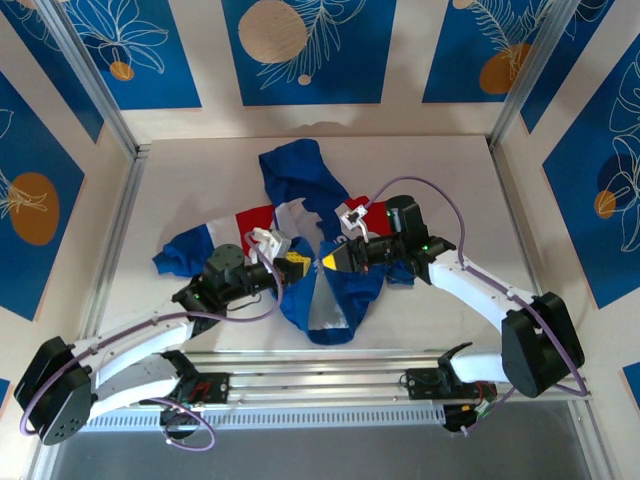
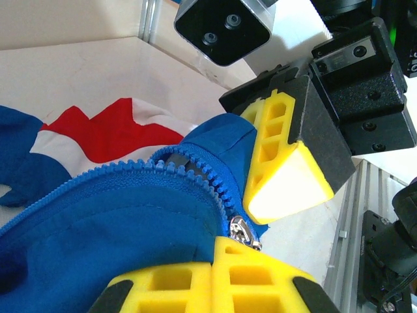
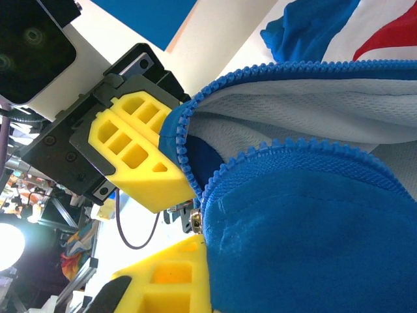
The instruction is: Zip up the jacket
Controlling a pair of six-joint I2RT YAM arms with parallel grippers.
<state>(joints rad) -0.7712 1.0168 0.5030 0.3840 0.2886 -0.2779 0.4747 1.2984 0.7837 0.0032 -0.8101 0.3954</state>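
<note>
The jacket (image 1: 300,195) lies spread on the table, royal blue with red and white panels and its front open. Both grippers meet at its lower front. My left gripper (image 1: 296,265) is shut on the blue fabric beside the zipper teeth (image 2: 195,171). The silver zipper slider (image 2: 244,233) sits just above my left gripper (image 2: 221,246). My right gripper (image 1: 330,258) is shut on the opposite front edge, and its yellow fingers (image 2: 287,166) pinch a blue corner. In the right wrist view the slider (image 3: 195,220) sits by my right gripper (image 3: 205,242), with grey lining (image 3: 293,111) above.
A metal rail (image 1: 330,365) runs along the table's near edge between the arm bases. Aluminium posts (image 1: 110,110) and blue patterned wall panels (image 1: 300,45) enclose the table. Bare tabletop (image 1: 200,175) lies to the left and right of the jacket.
</note>
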